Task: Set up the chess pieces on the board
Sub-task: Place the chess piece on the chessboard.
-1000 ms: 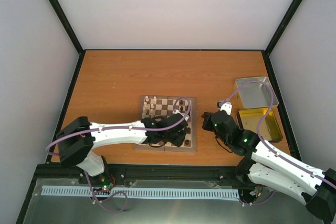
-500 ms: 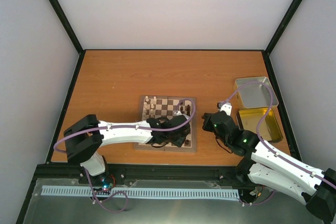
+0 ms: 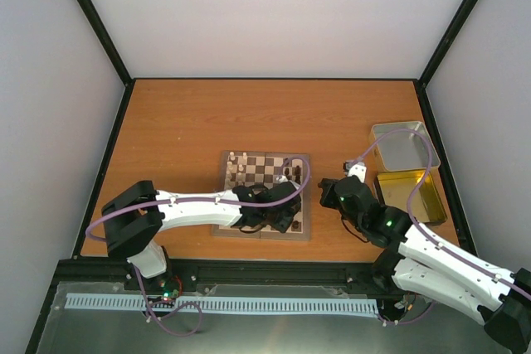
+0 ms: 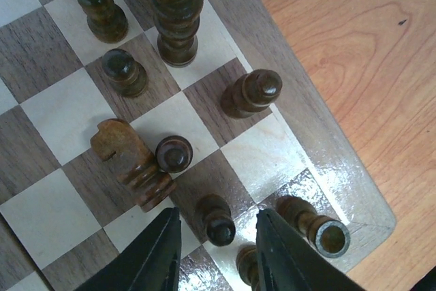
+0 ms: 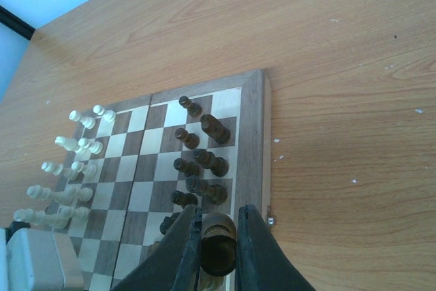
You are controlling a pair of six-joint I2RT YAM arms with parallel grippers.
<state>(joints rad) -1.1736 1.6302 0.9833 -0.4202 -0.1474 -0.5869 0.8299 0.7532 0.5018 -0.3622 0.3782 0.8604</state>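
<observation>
The board (image 3: 257, 168) lies mid-tabletop (image 3: 191, 122), with the dark chess pieces (image 5: 204, 161) gathering along its right side. The left gripper (image 4: 218, 215) has its jaws spread around a standing pawn (image 4: 219, 226), so placing looks done and lifting clear comes next. The right gripper (image 5: 218, 210) waits nearby, jaws pinching a dark piece (image 5: 218, 247). A second ago the left jaws were pressed together, and that arm sat slightly further left.

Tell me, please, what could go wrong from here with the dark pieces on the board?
1. The left gripper stands open around a pawn, with a knight close beside one finger; a slanted retreat might tip either.
2. The right gripper is shut on a dark piece near the same crowded corner of the board; coming in now, it might hit the left arm.
</observation>
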